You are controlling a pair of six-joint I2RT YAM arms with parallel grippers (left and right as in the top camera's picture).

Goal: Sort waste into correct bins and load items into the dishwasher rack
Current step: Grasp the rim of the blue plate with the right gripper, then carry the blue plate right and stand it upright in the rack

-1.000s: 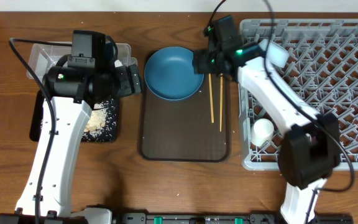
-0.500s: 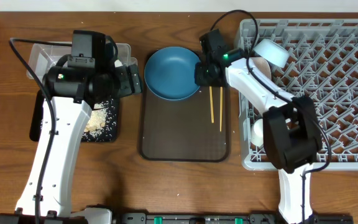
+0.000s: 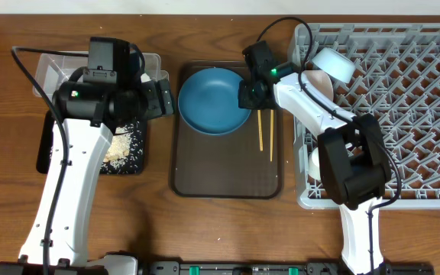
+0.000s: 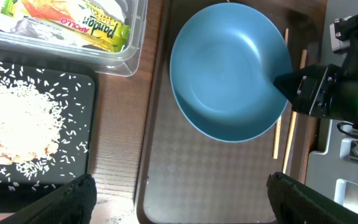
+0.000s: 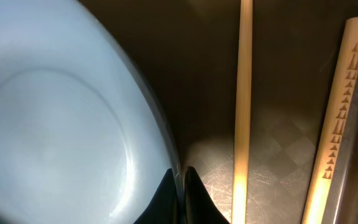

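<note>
The round dark blue plate (image 3: 214,101) lies at the far end of the brown serving tray (image 3: 224,168). My right gripper (image 3: 249,93) is shut on its right rim, and in the right wrist view the fingertips (image 5: 181,171) pinch the edge of the plate (image 5: 55,112). Two wooden chopsticks (image 3: 260,130) (image 5: 244,93) lie on the tray just right of the plate. My left gripper (image 3: 164,93) hangs open and empty to the plate's left (image 4: 180,182). The grey dishwasher rack (image 3: 434,200) fills the right side. A pale blue bowl (image 3: 334,63) and a white bowl (image 3: 319,80) sit in its far-left corner.
A clear tub (image 4: 135,37) holding a yellow-green wrapper (image 4: 98,25) stands at the far left. In front of it is the black tray (image 3: 46,149) with white rice (image 4: 17,121). A small white cup (image 3: 323,159) sits in the rack's front-left part.
My right gripper has come down at the plate's right rim and shut on it. The plate has shifted slightly toward the tray's middle. The left arm has not moved.
</note>
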